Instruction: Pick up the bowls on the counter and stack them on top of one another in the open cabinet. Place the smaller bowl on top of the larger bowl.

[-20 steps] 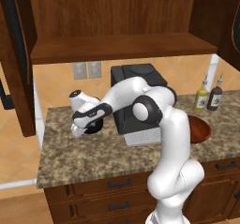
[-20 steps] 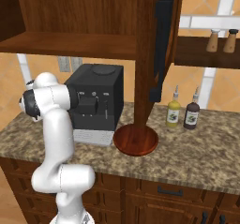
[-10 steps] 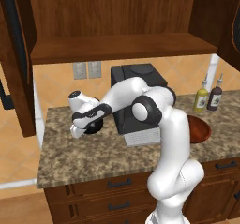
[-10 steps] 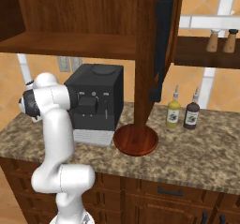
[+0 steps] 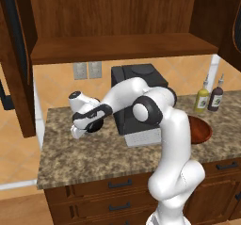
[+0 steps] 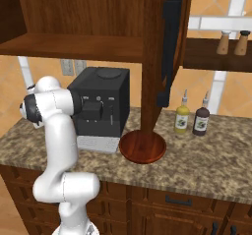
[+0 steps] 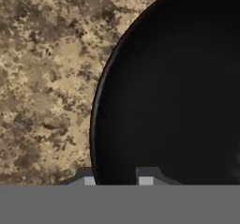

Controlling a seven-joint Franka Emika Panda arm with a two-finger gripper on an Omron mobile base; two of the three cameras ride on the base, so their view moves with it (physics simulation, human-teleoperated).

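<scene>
The smaller bowl (image 7: pixel 173 92), glossy black, fills most of the hand view on the speckled counter (image 7: pixel 42 78). My gripper (image 7: pixel 117 177) is still partly open astride its near rim, with one fingertip outside the wall and one inside. In the left base view the gripper (image 5: pixel 76 132) is low over the counter (image 5: pixel 70 158) at the left, and the hand hides part of the black bowl there. The larger bowl (image 5: pixel 200 131), reddish-brown and shallow, rests on the counter to the right of the arm (image 6: pixel 142 147). Above the counter runs the open cabinet's shelf (image 5: pixel 122 47), also seen from the right (image 6: pixel 74 44).
A black coffee machine (image 6: pixel 101 106) stands against the wall between the two bowls. Two bottles (image 6: pixel 181 118) (image 6: pixel 201 121) stand at the back right. An open cabinet door (image 6: pixel 162 57) hangs over the brown bowl, and another door (image 5: pixel 16 54) hangs at the far left.
The jaws have closed only partway from wide open, astride the black bowl's rim. The arm and both bowls have stayed where they were.
</scene>
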